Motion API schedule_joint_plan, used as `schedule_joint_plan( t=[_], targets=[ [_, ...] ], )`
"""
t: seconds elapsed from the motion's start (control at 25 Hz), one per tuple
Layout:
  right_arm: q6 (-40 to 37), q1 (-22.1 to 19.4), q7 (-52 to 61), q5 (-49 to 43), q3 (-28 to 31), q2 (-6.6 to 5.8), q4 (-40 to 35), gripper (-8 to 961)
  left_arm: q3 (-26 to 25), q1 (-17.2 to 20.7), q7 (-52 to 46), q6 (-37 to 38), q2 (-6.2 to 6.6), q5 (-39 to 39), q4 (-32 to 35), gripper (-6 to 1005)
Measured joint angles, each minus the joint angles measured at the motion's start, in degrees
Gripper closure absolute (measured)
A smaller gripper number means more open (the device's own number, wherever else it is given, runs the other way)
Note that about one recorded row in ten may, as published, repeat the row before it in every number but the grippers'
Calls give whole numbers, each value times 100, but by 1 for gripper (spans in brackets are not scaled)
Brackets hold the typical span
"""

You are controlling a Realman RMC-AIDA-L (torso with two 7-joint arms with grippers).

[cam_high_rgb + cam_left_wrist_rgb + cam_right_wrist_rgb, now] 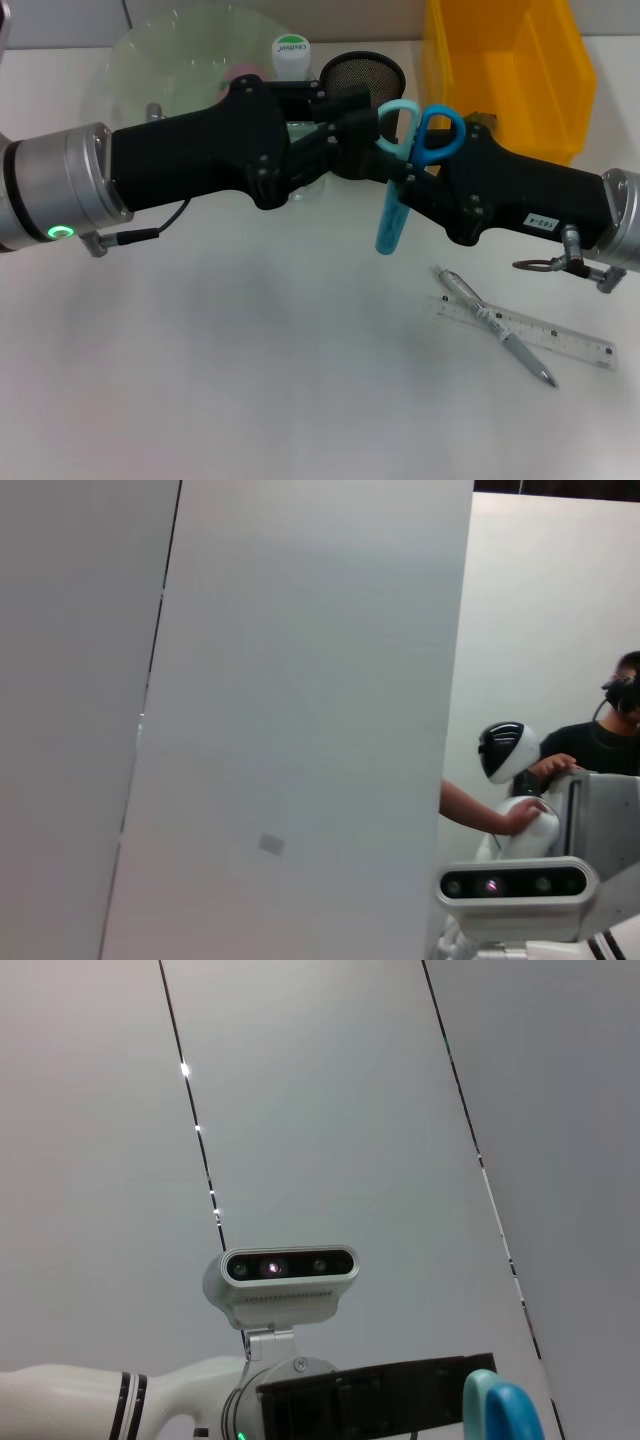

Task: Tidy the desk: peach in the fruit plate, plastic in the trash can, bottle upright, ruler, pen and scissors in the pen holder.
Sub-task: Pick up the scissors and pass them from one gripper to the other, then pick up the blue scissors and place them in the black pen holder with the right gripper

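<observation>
while both arms meet mid-desk, right gripper (412,180) clasps scissors (408,158) upright.

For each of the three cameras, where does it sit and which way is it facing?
Head view: on the robot's head, looking down at the desk; both arms meet at the scissors.
Left wrist view: on the left arm, facing upward and back at wall panels, a person and the right arm's wrist camera.
Right wrist view: on the right arm, facing up at the left arm's wrist camera; scissors handle shared with the head view.
</observation>
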Motion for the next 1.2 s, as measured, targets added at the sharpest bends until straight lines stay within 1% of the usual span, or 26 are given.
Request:
schedule_joint_plan(
  t=[0.32, 0.44, 0.56, 0.64, 0.72, 0.76, 0.84, 0.96, 1.04, 1.08, 1.2],
  targets=[
    [16, -151, -47, 2, 74, -5, -16, 859, -235, 111, -3, 110, 14, -17, 70, 798],
    [30, -242, -55, 33, 316, -19, -43, 859, -322, 186, -3, 160, 25, -1, 135, 797],
    [30, -275, -55, 37, 449, -23, -48, 859, -339, 223, 10, 162, 25, 4, 170, 706],
    [29, -300, -55, 44, 670, -36, -68, 859, -364, 349, 104, 164, 22, 17, 284, 645],
    [27, -311, -54, 45, 735, -38, -100, 859, -364, 384, 123, 164, 22, 16, 303, 568],
    [25, -326, -38, 45, 804, -40, -152, 859, -364, 384, 123, 164, 22, 16, 303, 529],
    [53, -358, 113, 47, 990, -39, -390, 859, -367, 527, 156, 137, 19, 13, 379, 452],
    [157, -352, 249, 48, 1106, -39, -576, 859, -368, 544, 157, 143, 18, 14, 377, 305],
    [495, -282, 448, 48, 1188, -39, -855, 860, -368, 556, 160, 154, 18, 15, 370, 207],
    [495, -282, 448, 48, 1188, -39, -855, 860, -368, 556, 160, 154, 18, 15, 370, 205],
    [961, -157, 670, 12, 1145, -42, -1138, 860, -315, 640, 230, 183, 17, 38, 348, 198]
  ],
)
